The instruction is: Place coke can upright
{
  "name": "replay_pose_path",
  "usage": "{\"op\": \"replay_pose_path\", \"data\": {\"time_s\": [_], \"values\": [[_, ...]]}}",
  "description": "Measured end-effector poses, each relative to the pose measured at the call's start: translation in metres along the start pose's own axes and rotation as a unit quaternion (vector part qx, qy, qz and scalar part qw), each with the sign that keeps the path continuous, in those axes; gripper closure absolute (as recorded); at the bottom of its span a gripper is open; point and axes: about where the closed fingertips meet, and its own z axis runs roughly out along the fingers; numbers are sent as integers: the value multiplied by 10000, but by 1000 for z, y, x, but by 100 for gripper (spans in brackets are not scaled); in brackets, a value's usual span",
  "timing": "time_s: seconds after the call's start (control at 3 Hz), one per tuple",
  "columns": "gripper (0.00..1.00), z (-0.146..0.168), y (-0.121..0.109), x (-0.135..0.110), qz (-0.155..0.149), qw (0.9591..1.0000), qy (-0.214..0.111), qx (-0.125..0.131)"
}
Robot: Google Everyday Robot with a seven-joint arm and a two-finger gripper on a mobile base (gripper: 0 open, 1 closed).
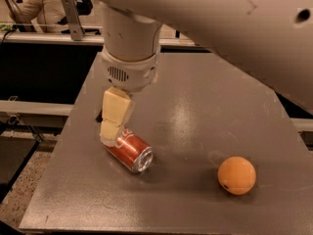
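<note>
I see the can (131,151) lying on its side at the table's (195,106) front left, well apart from the orange (236,175) — my gripper (113,129) sits low against its rear end, spread or pinching I cannot tell.

table (195,106) standing on speckled floor (14,199) | white rail (34,106) running alongside | light glaring on tabletop | gripper (110,140) hanging over table's left

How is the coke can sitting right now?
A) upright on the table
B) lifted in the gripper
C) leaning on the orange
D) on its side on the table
D: the coke can lies on its side on the table, the gripper at its far end, the orange well apart.
</note>
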Motion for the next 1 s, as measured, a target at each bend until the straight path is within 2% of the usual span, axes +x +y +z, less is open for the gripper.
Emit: {"op": "replay_pose_path", "data": {"time_s": [0.67,1.0], "values": [[0,42,14,-5,173,9983,419,-368],[0,62,19,-6,203,9962,592,-609]]}}
